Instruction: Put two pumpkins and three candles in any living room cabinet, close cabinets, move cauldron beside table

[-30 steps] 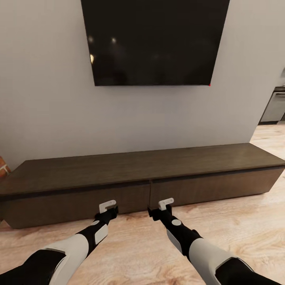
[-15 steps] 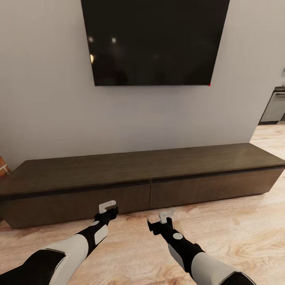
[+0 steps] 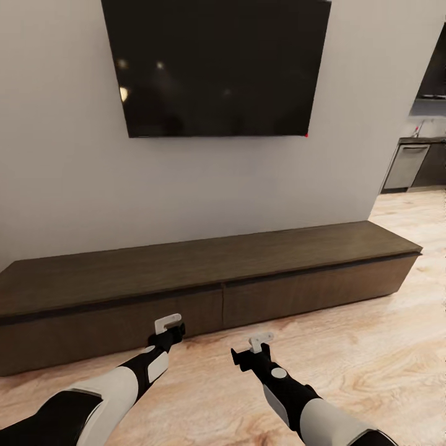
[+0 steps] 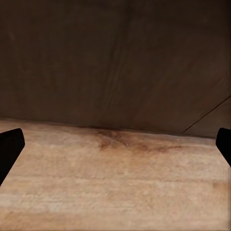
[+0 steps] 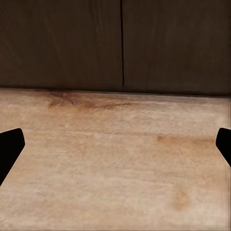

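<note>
The cabinet, a long low dark-brown unit, stands against the wall, and both its drawer fronts sit flush and closed. My left gripper is open just in front of the left drawer front, low by the floor. My right gripper is also open, a little back from the seam between the two drawers. Nothing is between either pair of fingers. The pumpkins, candles, cauldron and table are out of view.
A black TV hangs on the grey wall above the cabinet. Light wood-plank floor runs to the right, past the wall's end, towards a kitchen with a steel appliance.
My right gripper has drawn back from the cabinet front towards me. The camera has turned to the right, shifting the whole picture left. The left gripper has stayed put.
</note>
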Robot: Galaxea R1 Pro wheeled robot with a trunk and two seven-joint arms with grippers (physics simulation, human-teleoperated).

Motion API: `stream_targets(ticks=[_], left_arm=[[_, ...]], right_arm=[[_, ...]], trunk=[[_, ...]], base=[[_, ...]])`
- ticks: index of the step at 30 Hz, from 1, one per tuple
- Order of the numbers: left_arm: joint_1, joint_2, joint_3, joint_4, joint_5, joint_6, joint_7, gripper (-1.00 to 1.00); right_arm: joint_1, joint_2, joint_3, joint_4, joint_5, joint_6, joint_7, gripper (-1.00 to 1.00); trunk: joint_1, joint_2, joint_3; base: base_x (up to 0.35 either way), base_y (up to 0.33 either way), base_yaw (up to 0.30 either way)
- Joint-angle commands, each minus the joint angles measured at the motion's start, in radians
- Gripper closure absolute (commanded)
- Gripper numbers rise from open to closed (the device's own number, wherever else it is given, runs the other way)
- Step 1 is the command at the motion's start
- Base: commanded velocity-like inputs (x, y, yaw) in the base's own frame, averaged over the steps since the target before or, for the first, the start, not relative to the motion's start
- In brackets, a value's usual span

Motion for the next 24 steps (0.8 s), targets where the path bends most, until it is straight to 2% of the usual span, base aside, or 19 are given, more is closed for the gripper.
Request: stream_targets(ticks=[1, 14, 18, 21, 24], left_arm=[[-0.001, 0.0, -0.009, 0.0, 0.006, -0.003, 0.004, -1.0], [-0.001, 0.002, -0.007, -0.007, 0.006, -0.002, -0.003, -1.0], [-0.001, 0.002, -0.008, -0.054, 0.006, 0.013, -0.014, -1.0], [-0.001, 0.002, -0.008, -0.085, 0.006, 0.046, -0.02, -1.0], [-0.001, 0.008, -0.007, -0.138, 0.006, 0.116, -0.056, -1.0]], right_arm=[[-0.001, 0.0, 0.005, 0.002, -0.011, -0.004, 0.003, -1.0], [-0.001, 0.0, -0.002, -0.001, -0.013, -0.003, 0.004, -1.0], [-0.001, -0.001, -0.003, -0.001, -0.015, -0.002, 0.004, -1.0], [-0.001, -0.001, -0.005, -0.001, -0.016, -0.001, 0.004, -1.0], [-0.001, -0.003, -0.007, -0.001, -0.017, 0.0, 0.004, -1.0]], trunk=[[0.0, 0.0, -0.001], [0.0, 0.0, 0.0], [0.0, 0.0, 0.0], [0.0, 0.0, 0.0], [0.0, 0.0, 0.0]], base=[[0.0, 0.0, -0.039], [0.0, 0.0, -0.004], [0.0, 0.0, 0.0], [0.0, 0.0, 0.0], [0.0, 0.0, 0.0]])
